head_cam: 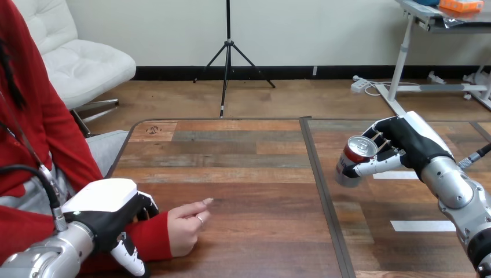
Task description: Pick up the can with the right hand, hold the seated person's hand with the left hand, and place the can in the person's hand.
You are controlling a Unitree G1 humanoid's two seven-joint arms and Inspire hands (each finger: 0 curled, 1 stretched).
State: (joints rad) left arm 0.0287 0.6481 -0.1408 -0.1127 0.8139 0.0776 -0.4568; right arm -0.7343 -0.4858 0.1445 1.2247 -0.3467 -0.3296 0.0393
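A red and silver can (354,157) is at the right of the wooden table (243,168), tilted with its top toward me. My right hand (405,145) is shut on it, with fingers round the far side and the thumb along the near side. Its base is just over the table; I cannot tell whether it touches. At the lower left the person's hand (186,225) rests on the table, loosely curled, with nothing in it. My left hand (107,217) is on the red-sleeved wrist (155,236), fingers curled over it and thumb beneath.
A dark seam (323,191) runs front to back between the table's two halves. Two white tape strips (422,226) lie on the right half near my right arm. Bare wood lies between the person's hand and the can.
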